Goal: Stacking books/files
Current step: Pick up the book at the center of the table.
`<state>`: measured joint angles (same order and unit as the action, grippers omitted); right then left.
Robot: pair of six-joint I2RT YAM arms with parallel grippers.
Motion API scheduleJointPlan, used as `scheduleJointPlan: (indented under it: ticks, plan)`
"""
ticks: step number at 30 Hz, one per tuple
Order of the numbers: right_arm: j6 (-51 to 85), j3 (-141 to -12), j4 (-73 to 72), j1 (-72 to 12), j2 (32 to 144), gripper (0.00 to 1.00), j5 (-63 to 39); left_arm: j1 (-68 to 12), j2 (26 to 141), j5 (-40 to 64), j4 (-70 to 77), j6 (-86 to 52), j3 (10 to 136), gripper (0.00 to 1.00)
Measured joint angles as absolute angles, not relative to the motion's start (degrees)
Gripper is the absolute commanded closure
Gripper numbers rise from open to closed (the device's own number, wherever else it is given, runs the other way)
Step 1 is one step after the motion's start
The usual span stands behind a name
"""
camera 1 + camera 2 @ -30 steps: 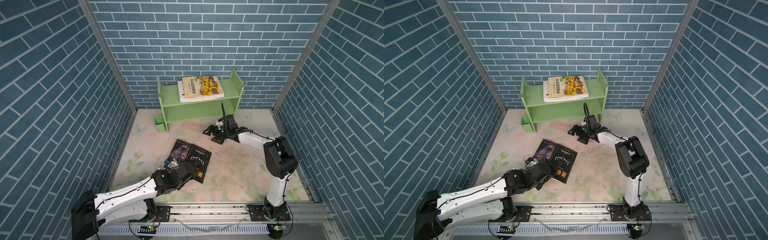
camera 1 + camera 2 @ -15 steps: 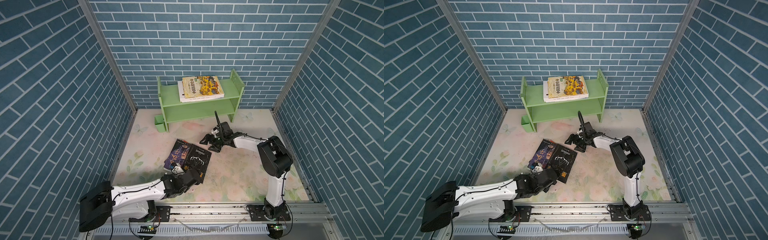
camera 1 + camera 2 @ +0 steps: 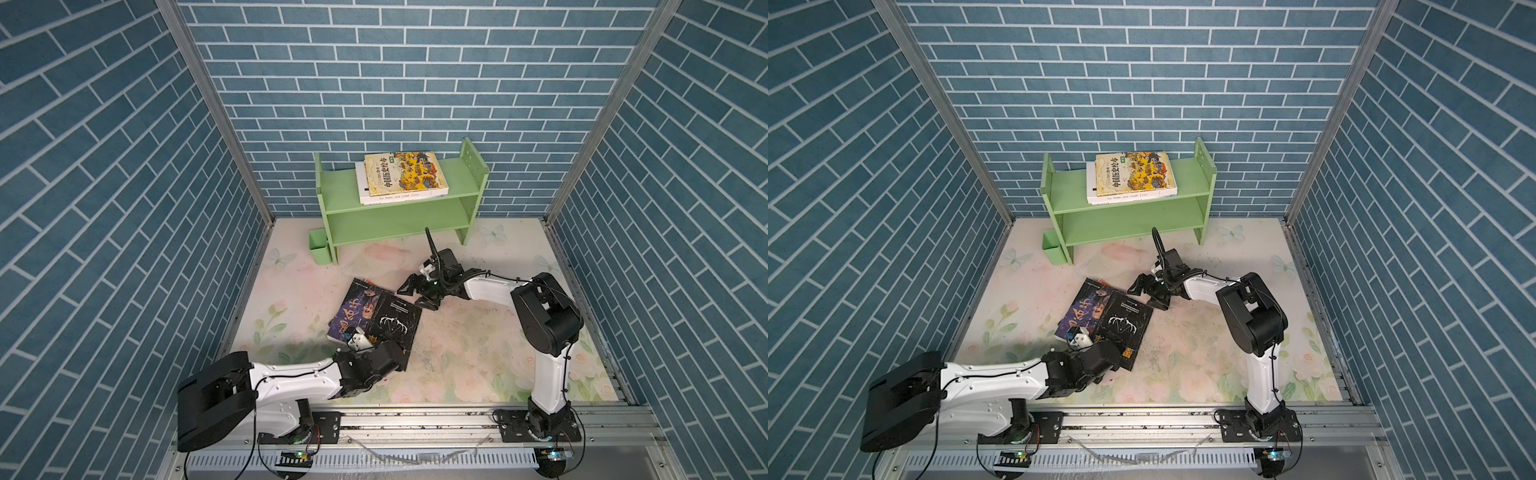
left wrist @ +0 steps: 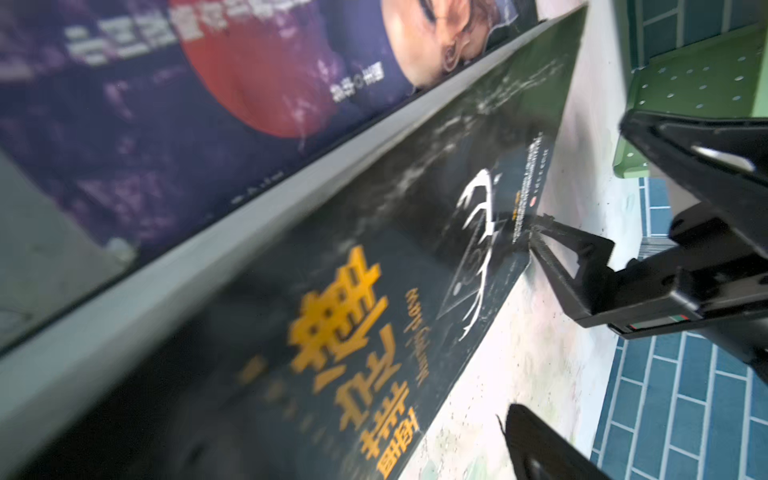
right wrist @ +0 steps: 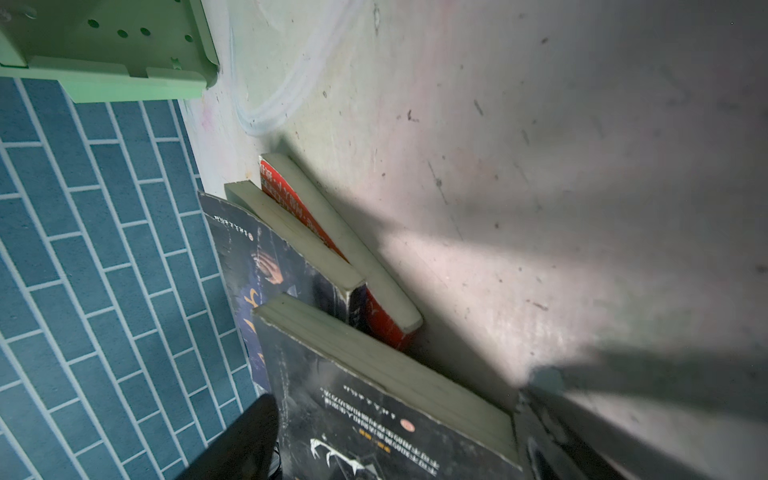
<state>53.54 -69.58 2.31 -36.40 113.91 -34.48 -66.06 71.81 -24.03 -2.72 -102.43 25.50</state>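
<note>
Seeing left gripper [image 3: 397, 349] spread wide at near edge of black book [image 3: 390, 324], right gripper [image 3: 415, 296] also open at its far corner. Black book on surface [image 3: 457, 353], partly overlapping purple book [image 3: 355, 309]; yellow book [image 3: 405, 172] stacked on shelf [image 3: 415, 216] top.

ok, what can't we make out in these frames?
- red book: cover mostly buried under purple book and black book, every view.
- white books on shelf: covers hidden by yellow book, both top views.
- right gripper: contact with black book unclear; fingers blurred, cut by frame edge in right wrist view, tiny in top views.
</note>
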Motion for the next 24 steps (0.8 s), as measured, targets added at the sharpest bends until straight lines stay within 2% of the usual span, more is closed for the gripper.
scheduleJointPlan:
  ticks: [5, 12, 24]
  plan:
    - [53.54, -69.58, 1.41, -36.45, 114.5, 0.12, -34.48, -66.19, 72.73, -24.56, -2.28, -99.68, 25.91, 0.01]
    - [53.52, -69.58, 1.26, -36.42, 114.56, 0.12, -34.3, -66.19, 72.93, -24.99, 0.49, -94.45, 25.82, 0.08]
    - [53.87, -69.58, 1.06, -36.45, 114.56, 0.13, -34.5, -66.19, 65.28, -27.79, 3.77, -81.78, 29.71, 0.15]
